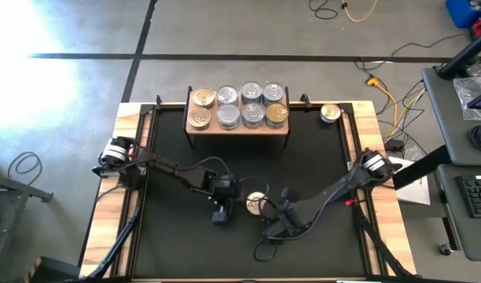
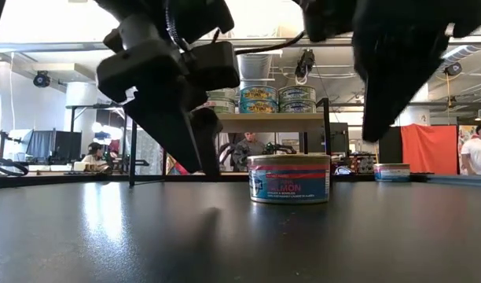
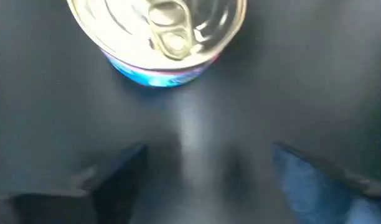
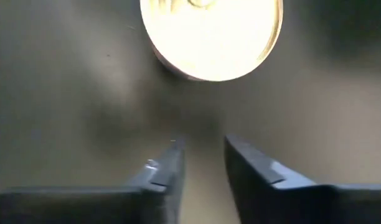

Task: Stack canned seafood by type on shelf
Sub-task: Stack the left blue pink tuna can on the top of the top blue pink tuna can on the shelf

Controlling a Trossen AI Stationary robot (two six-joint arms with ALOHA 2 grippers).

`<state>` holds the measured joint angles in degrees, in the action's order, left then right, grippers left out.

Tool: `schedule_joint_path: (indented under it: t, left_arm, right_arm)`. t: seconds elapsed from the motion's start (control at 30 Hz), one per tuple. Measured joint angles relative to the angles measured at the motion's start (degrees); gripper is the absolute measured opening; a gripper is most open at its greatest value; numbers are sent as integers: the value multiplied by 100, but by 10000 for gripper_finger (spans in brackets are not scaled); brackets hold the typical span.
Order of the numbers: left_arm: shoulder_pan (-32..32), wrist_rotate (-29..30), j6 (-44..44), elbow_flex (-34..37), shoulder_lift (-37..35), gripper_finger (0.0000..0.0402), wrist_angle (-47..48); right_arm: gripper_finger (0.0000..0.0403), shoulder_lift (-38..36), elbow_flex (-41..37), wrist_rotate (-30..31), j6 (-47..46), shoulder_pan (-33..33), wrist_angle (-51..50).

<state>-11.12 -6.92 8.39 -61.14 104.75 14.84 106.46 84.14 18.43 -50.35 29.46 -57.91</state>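
Shelf (image 1: 237, 130), far edge of table: light-wood board on black legs, long axis running left to right. Eight tins on top, in two rows of four; gold lids (image 1: 201, 108) at the left end and at the near right corner, silver lids (image 1: 240, 104) between. Low view shows at least two layers there, so stacking is well advanced; exact count per stack not readable.

Outstanding, item one: salmon tin (image 2: 289, 178) on the black mat, centre front, upright, pull-tab lid up, short round axis vertical, label facing the low camera. Not held. Sits between the two grippers, clear of both.

Outstanding, item two: lone tin (image 1: 330, 113) just beside the shelf's right end, near the table's far right corner, upright, lid up.

Left gripper (image 1: 221, 216): just left of the salmon tin, fingers spread wide, empty.

Right gripper (image 1: 269, 233): just right and near side of the same tin, fingers parted only narrowly, too narrow for the tin's width, empty.

Judged status: most of the stock shelved, two tins left; whether types on the shelf are correctly sorted cannot be confirmed beyond lid colour.
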Motion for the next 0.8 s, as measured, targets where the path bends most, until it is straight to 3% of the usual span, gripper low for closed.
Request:
schedule_joint_path:
  t: [0.13, 0.3, 0.4, 0.5, 0.67, 0.8]
  left_arm:
    - [179, -108, -787, 0, -61, 390, 40]
    - [256, -376, -1443, 0, -77, 375, 25]
    - [260, -417, -1555, 0, -77, 372, -81]
    - [269, -383, -1543, 0, -77, 378, -262]
    - [276, 863, -1325, -8, 143, 396, -423]
    - [293, 685, -850, -82, 440, 389, -334]
  right_arm:
    - [161, 249, 93, -72, -102, -140, 4]
    - [224, 414, 71, 96, 821, -362, -6]
    - [231, 636, 48, 208, 1656, -480, -2]
    - [227, 854, 46, 216, 1880, -625, 10]
    - [224, 907, 72, 250, 2180, -749, 247]
    - [226, 858, 66, 242, 2881, -812, 662]
